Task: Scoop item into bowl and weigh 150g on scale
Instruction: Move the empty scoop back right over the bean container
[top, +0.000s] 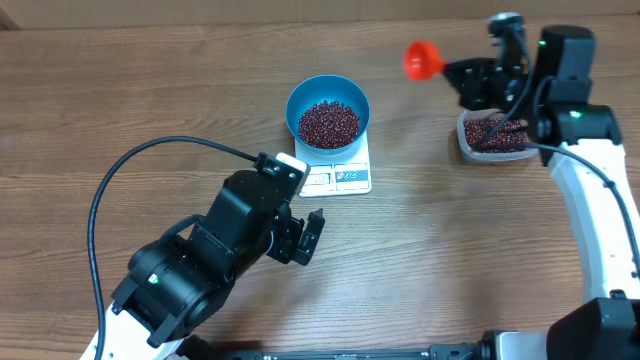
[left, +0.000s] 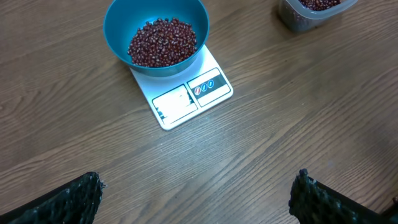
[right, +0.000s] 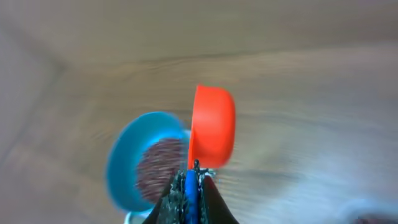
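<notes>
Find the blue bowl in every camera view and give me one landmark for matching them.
Overhead: the blue bowl is at upper centre, standing on the white scale.
Left wrist: it is at the top, left of centre, on the scale's far end.
Right wrist: it is at lower left, blurred, partly behind the orange scoop.
Shared landmark: the maroon beans heaped inside the bowl show in all three views.
</notes>
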